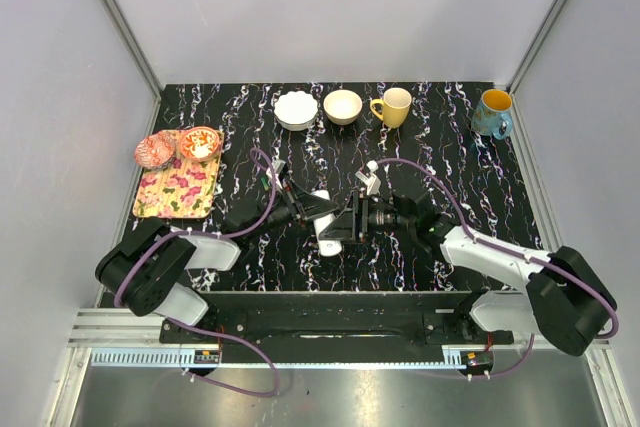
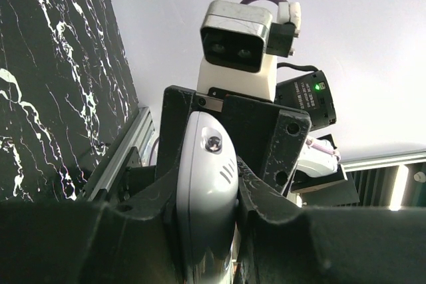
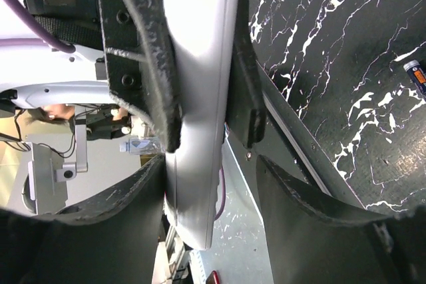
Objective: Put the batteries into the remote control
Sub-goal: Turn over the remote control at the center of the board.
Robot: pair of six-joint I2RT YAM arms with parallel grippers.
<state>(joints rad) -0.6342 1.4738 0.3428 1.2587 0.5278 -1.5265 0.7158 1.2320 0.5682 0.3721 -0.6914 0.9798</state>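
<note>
The white remote control [image 1: 328,222] is held off the black marbled table between both grippers at mid-table. My left gripper [image 1: 306,209] is shut on it; in the left wrist view the remote [image 2: 203,164] sits clamped between the gripper's [image 2: 206,187] fingers. My right gripper [image 1: 350,219] is open around the remote's other end. In the right wrist view the remote [image 3: 200,98] touches one finger of the gripper [image 3: 212,184], with a clear gap to the other finger. One small orange-and-dark battery [image 3: 416,75] lies on the table at the right edge. Other batteries are not visible.
A white bowl [image 1: 296,109], a beige bowl [image 1: 343,106], a yellow mug [image 1: 393,106] and a blue-and-yellow mug [image 1: 493,113] stand along the back. A floral tray [image 1: 178,190], a patterned bowl [image 1: 200,143] and a pink dish [image 1: 154,151] are at the left.
</note>
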